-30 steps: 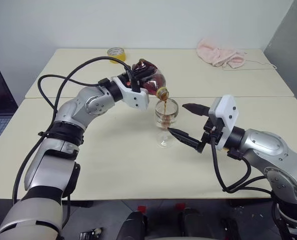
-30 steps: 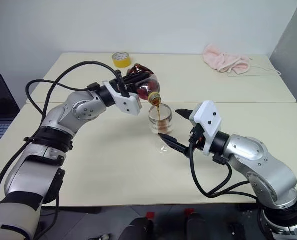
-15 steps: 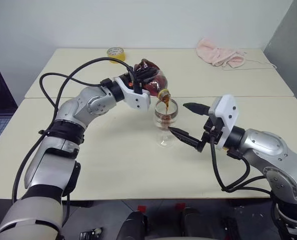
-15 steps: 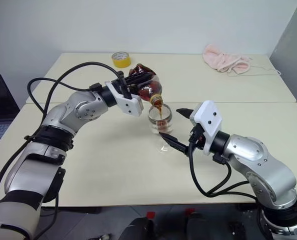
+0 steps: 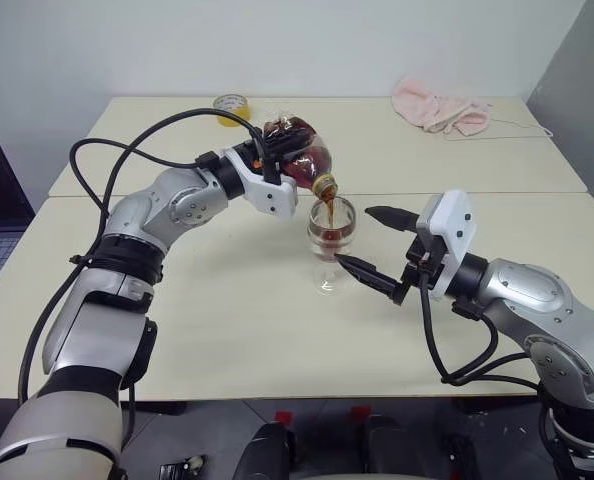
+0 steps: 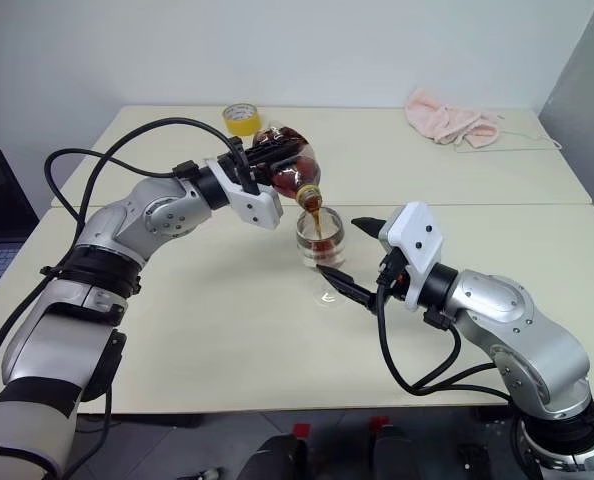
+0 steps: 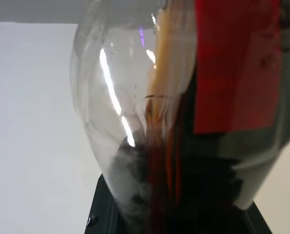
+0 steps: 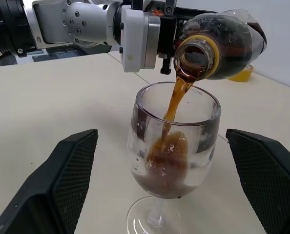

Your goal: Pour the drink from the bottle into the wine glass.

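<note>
From the head views, your left gripper (image 5: 277, 160) is clamped on the bottle (image 5: 299, 163), tipped with its mouth just over the rim of the wine glass (image 5: 331, 240). The glass stands near the table's (image 5: 227, 320) middle, with the bottle at its 11 o'clock. Your right gripper (image 5: 372, 245) sits at the glass's 3 o'clock, jaws spread wide, one finger on either side of the bowl without touching it, holding nothing.

In the left wrist view, the bottle's red label (image 7: 233, 68) shows and the drink (image 7: 169, 161) slides toward the neck.

In the right wrist view, a brown stream falls from the bottle mouth (image 8: 196, 61) into the bowl, roughly a third full.

You are mid-pour. Next, judge the fill level and roll the bottle upright slowly, keeping the mouth over the rim until dripping stops.
</note>
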Robot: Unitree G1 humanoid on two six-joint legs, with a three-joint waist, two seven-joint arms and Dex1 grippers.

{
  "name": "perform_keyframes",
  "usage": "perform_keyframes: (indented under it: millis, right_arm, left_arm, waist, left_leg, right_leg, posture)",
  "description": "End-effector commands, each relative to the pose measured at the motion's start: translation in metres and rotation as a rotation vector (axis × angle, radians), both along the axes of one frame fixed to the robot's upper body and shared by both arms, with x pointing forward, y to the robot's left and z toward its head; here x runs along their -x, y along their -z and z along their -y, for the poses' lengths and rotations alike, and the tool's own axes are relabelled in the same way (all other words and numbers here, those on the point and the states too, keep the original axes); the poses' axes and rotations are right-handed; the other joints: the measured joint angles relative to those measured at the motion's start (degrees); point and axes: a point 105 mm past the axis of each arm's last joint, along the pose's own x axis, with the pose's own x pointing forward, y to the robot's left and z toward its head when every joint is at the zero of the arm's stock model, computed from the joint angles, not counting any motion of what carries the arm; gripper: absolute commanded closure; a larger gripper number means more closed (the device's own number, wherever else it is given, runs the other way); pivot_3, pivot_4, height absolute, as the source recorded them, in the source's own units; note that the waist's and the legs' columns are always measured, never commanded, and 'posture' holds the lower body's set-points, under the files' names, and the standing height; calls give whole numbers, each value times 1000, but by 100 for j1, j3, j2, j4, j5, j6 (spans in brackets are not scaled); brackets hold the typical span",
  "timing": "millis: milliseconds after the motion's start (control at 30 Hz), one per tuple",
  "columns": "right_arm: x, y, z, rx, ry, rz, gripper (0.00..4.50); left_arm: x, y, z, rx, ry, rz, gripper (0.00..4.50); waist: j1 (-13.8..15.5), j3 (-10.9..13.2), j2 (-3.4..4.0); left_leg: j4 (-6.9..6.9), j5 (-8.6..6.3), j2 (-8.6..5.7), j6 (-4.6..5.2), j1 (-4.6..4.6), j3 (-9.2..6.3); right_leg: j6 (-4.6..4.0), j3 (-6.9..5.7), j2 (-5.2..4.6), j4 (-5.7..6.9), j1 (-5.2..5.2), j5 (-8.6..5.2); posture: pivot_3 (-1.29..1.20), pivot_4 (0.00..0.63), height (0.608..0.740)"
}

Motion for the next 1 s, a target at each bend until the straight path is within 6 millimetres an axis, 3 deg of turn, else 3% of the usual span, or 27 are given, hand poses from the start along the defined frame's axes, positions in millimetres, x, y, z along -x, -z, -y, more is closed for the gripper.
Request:
perform_keyframes:
  millis: [33, 1000]
  right_arm:
    - [6, -9, -2, -4, -17, 47, 0]
    - [8, -8, -2, 6, -26, 37, 0]
  left_arm:
    - [3, -26, 0, 27, 12, 79, 3728]
    - [0, -24, -3, 23, -3, 78, 3728]
  waist:
    - [0, 0, 0]
    - [-16, 0, 0]
  left_leg:
    - [0, 0, 0, 0, 0, 0]
    - [0, 0, -1, 0, -1, 0]
  right_leg:
    - [0, 0, 0, 0, 0, 0]
    - [0, 0, 0, 3, -2, 0]
  posture:
    - [0, 150, 740]
    - [0, 150, 740]
